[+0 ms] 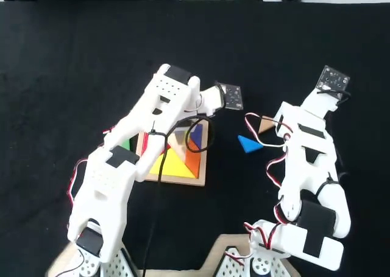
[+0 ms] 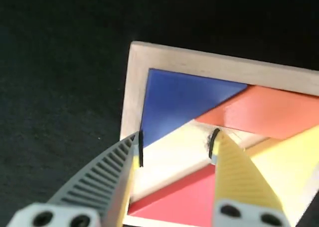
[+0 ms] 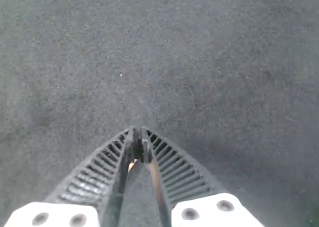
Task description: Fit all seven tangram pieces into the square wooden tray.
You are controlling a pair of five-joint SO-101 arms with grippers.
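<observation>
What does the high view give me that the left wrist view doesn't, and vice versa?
High view, not wrist: a loose blue triangle and a tan piece on the cloth outside the tray. Left wrist, not high: a close look at bare tray floor between the open jaws, beside the red piece. Both: the dark blue piece, orange piece and yellow piece in the tray.

The left arm [image 1: 116,185] and right arm [image 1: 308,161] are wearing white shells with black servo blocks [image 1: 315,225], red-white-black cables [image 1: 272,161] trailing behind each claw. The left gripper [image 2: 176,146] is showing ribbed grey and yellow fingers [image 2: 107,177], the right gripper [image 3: 138,144] dark grey.
</observation>
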